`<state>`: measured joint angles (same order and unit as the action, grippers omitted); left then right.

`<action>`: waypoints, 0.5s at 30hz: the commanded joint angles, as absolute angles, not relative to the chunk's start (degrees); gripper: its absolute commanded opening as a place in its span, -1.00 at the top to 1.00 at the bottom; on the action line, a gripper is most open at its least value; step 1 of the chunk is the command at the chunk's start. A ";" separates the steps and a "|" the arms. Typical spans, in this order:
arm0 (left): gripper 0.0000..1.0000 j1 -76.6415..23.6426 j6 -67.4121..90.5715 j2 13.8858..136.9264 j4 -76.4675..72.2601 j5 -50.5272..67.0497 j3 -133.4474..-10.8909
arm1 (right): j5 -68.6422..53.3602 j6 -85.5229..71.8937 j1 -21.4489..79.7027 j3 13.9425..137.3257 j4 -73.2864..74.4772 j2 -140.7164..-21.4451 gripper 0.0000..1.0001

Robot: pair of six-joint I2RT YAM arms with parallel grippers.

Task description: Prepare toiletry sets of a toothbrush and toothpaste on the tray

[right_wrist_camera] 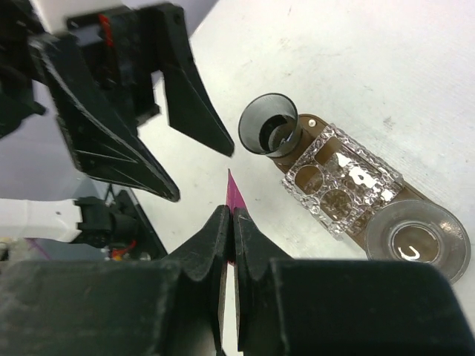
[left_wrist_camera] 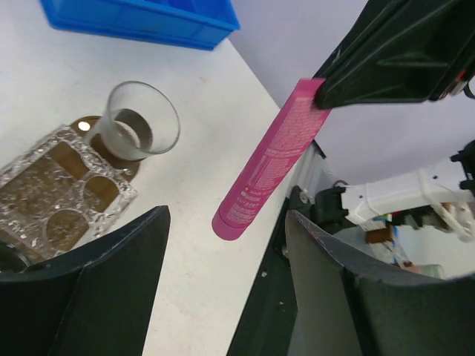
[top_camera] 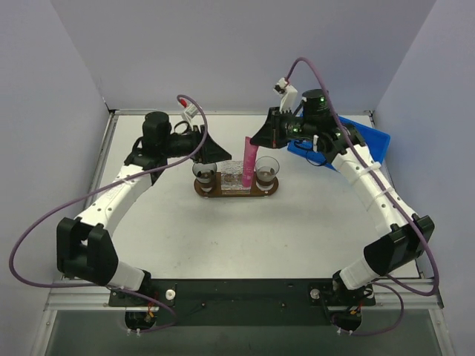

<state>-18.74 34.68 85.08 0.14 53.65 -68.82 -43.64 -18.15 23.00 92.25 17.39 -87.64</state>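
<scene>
The right wrist camera shows only a thin magenta sliver of the toothpaste (right_wrist_camera: 236, 197), the rest hidden from it behind the tightly pinched fingers of the right gripper (right_wrist_camera: 233, 217). From above, its lower end overlaps the clear holder (top_camera: 234, 176) and the right glass (top_camera: 266, 169) on the tray (top_camera: 200, 190), so I cannot tell whether it touches anything. The tube hangs nearly upright with a slight lean (flat crimped end up in the grip, round cap end down) above the tray's middle. The left gripper (top_camera: 211, 148) stands beside it near the left glass (top_camera: 204, 173), its fingers (left_wrist_camera: 111, 282) spread wide and holding nothing.
</scene>
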 commanded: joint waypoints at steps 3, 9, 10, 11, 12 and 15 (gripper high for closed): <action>-0.47 -16.96 27.25 75.95 6.68 40.89 -66.89 | -28.84 -8.53 29.53 91.24 15.65 -85.52 1.00; -0.48 -15.91 27.95 72.42 10.54 28.57 -67.23 | -20.58 -5.37 32.95 83.78 5.02 -84.29 1.00; -0.48 -15.82 27.86 72.51 11.68 27.69 -67.32 | -19.52 -4.75 33.22 82.89 2.57 -84.20 1.00; -0.47 -15.73 27.86 72.60 12.12 27.60 -67.67 | -18.38 -4.05 33.66 82.01 1.42 -83.85 1.00; -0.48 -15.65 27.77 72.77 12.48 27.60 -67.85 | -16.63 -3.69 34.18 81.13 0.45 -83.76 1.00; -0.48 -15.65 28.30 72.77 13.09 27.25 -67.76 | -14.51 -3.34 34.37 78.75 -3.60 -83.85 1.00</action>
